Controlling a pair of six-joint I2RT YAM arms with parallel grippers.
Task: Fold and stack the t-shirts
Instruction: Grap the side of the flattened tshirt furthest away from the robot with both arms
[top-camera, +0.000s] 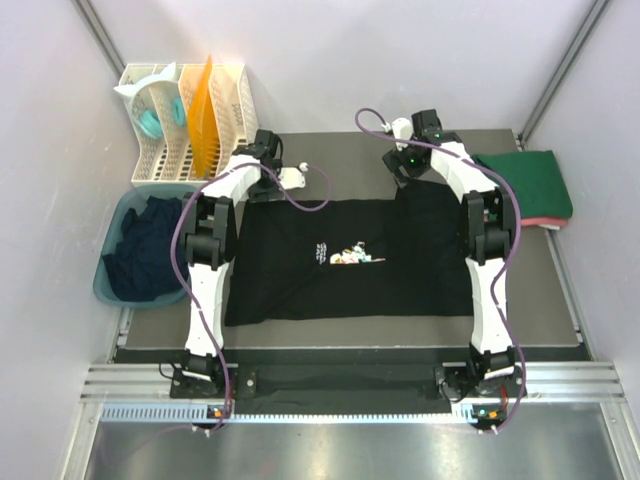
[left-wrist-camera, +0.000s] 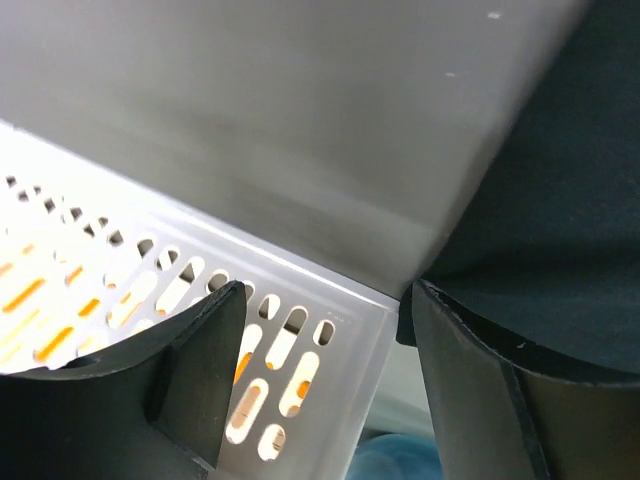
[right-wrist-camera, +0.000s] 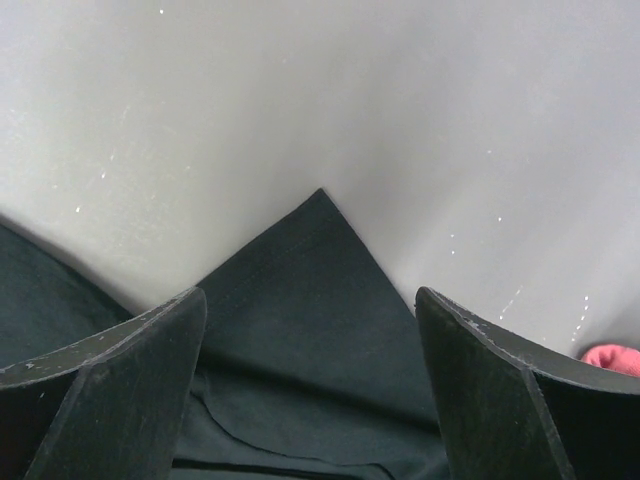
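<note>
A black t-shirt (top-camera: 350, 275) with a small white-and-coloured chest print (top-camera: 352, 257) lies spread flat on the table. My left gripper (top-camera: 268, 162) hovers at its far left corner, open; in the left wrist view the black cloth (left-wrist-camera: 560, 220) lies beside the right finger (left-wrist-camera: 480, 390) and nothing sits between the jaws of the left gripper (left-wrist-camera: 320, 300). My right gripper (top-camera: 405, 165) is at the far right corner. Its jaws straddle the pointed corner of the black t-shirt (right-wrist-camera: 300, 330), open and apart from it, in the right gripper's (right-wrist-camera: 310, 300) own view.
A folded dark green t-shirt (top-camera: 525, 182) rests on a pinkish-red one (top-camera: 545, 222) at the right. A teal tub (top-camera: 108, 290) holding dark shirts (top-camera: 145, 255) stands left, behind it a white slotted rack (top-camera: 185, 120) (left-wrist-camera: 150, 290) with orange and teal items.
</note>
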